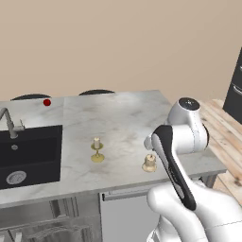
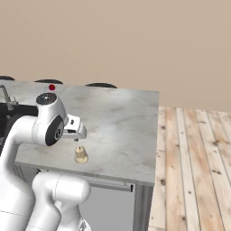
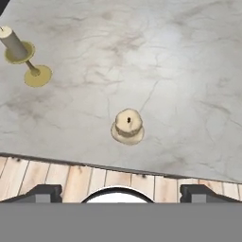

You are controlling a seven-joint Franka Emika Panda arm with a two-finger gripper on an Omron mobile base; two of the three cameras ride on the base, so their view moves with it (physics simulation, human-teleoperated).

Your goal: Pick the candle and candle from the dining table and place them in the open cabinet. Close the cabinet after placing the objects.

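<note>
Gripper [image 3: 121, 194] hangs above the dining table [image 1: 127, 118], fingers spread wide apart, holding nothing; its two dark tips sit at the bottom left and bottom right of the hand view. Squat candle [image 3: 127, 125] on its tan base stands upright just below centre in the hand view, between the tips' lines but well clear of them, close to the table edge. In the left base view the squat one is at lower centre-right, [image 1: 149, 163], partly beside the arm's dark link. In the right base view it is at lower left, [image 2: 81, 154], just under the hand. Thin candle [image 1: 97, 150] on the gold stemmed holder stands upright at centre-left, apart from the squat one; upper left in the hand view. Black sink [image 1: 28, 153] and grey faucet [image 1: 9, 123] at far left. Small red ball [image 1: 47, 102] near the table's back edge.
</note>
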